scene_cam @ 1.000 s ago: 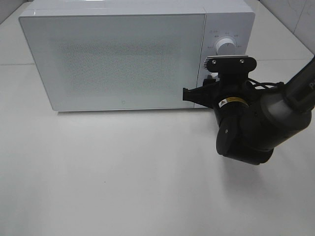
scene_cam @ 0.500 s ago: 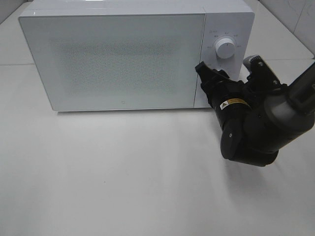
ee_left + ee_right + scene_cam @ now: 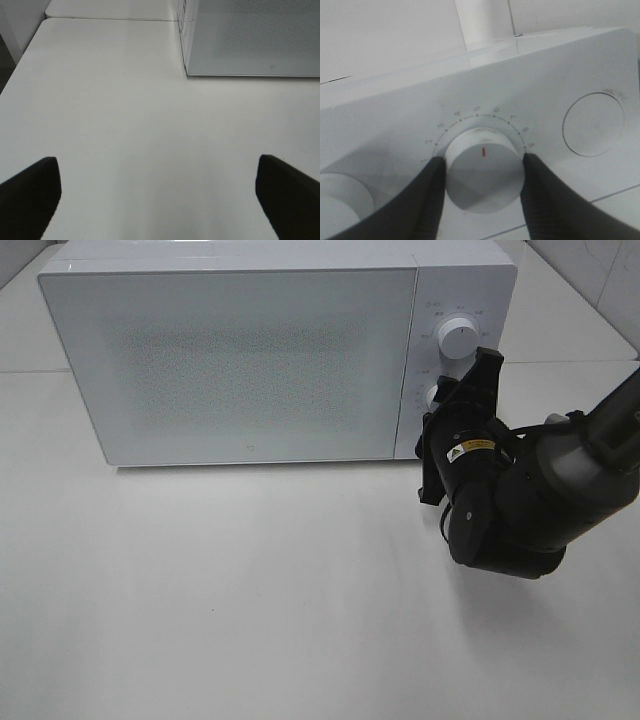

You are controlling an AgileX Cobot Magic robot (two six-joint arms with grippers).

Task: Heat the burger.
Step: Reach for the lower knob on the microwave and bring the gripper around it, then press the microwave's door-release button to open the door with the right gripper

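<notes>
You are working on the timing step. Your right end effector (image 3: 483, 165) is clenching the lower dial (image 3: 481, 186) on the control panel of the microwave (image 3: 470, 280), one finger on each side of the knob and both touching it. The dial's red mark is sitting near the middle of its numbered scale. The upper dial (image 3: 458, 337) is standing free just above.

Your left end effector (image 3: 159, 192) is released, fingers spread wide, and is hovering over the bare worktop (image 3: 250, 590) in front of the microwave with nothing between them.

The burger is not showing in any view. The door (image 3: 240, 360) is shut and its speckled panel is hiding the inside, so you are probably heating a burger that is already in there, though you cannot confirm it from here.

Judging by the grip, the wrist roll about the dial's own axis has already turned it. Keep the fingers square on the knob so they are not slipping, then let go and back straight off the panel.
</notes>
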